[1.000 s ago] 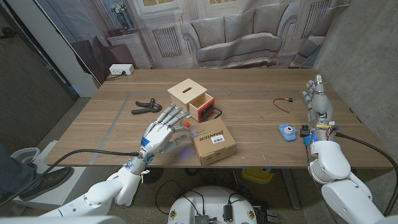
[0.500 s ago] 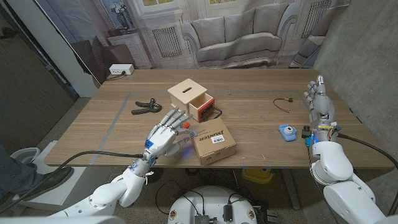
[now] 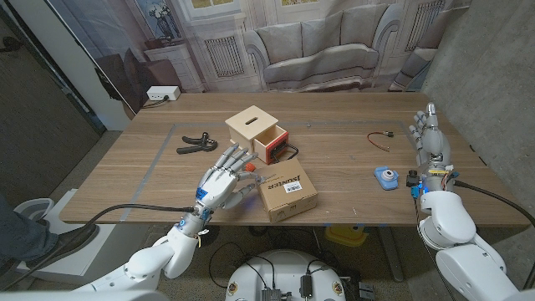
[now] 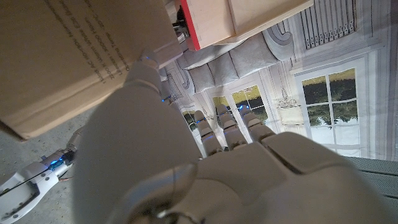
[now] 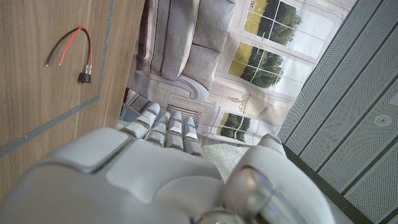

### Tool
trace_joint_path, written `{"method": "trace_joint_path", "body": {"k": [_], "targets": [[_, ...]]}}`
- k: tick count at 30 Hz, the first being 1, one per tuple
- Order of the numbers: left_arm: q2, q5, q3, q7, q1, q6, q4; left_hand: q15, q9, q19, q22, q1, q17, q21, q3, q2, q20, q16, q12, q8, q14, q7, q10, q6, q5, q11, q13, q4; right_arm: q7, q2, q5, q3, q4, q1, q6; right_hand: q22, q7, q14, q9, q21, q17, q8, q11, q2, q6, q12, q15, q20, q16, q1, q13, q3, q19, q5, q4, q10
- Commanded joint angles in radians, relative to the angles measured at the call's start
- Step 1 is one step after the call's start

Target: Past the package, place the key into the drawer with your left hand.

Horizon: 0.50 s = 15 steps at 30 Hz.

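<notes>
While the left hand [image 3: 224,182] hovers beside the package [image 3: 284,191], apparently empty, it should pick up the key and clear the package before releasing over the drawer [image 3: 272,144].

Matt brown cardboard package [image 3: 286,193], pale smooth wooden drawer box [image 3: 257,131], grained wood table [image 3: 334,159], glossy white plastic left robot hand [image 3: 222,183].

Brown wood-grain bench [image 3: 351,180] with grey tape lines. Beside the tan cardboard package [image 3: 286,191] with a white label: pale wooden drawer box [image 3: 257,132], red-fronted. Farther off: blue round gadget [image 3: 385,177], red-and-black wire [image 3: 380,139].
</notes>
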Motion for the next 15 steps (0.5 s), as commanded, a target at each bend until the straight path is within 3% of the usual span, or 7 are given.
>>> {"method": "trace_joint_path", "body": {"k": [1, 15], "targets": [[0.001, -0.011, 0.011, -0.02, -0.022, -0.025, 0.006, -0.123, 0.003, -0.007, 0.005, 0.003, 0.002, -0.002, 0.0, 0.003, 0.007, -0.006, -0.002, 0.001, 0.006, -0.001, 0.005, 0.011, -0.006, 0.0, 0.003, 0.005, 0.002, 0.007, 0.0, -0.008, 0.014, 0.006, 0.008, 0.002, -0.002, 0.009, 0.006, -0.003, 0.004, 0.001, 0.001, 0.0, 0.009, 0.005, -0.001, -0.007, 0.003, 0.006, 0.004, -0.005, 0.008, 0.008, -0.001, 0.009], [0.025, -0.017, 0.004, -0.077, -0.029, -0.045, -0.018, -0.122, 0.004, -0.01, 0.006, 0.001, 0.002, -0.001, -0.001, 0.006, 0.01, -0.008, -0.006, -0.001, 0.002, -0.001, 0.0, 0.02, -0.008, 0.0, 0.003, 0.009, -0.002, 0.014, 0.0, -0.016, 0.027, 0.01, 0.024, 0.002, -0.003, 0.011, 0.006, -0.006, 0.004, 0.001, 0.001, 0.0, 0.009, 0.005, 0.002, -0.007, 0.003, 0.006, 0.004, -0.006, 0.008, 0.008, -0.002, 0.011]]}}
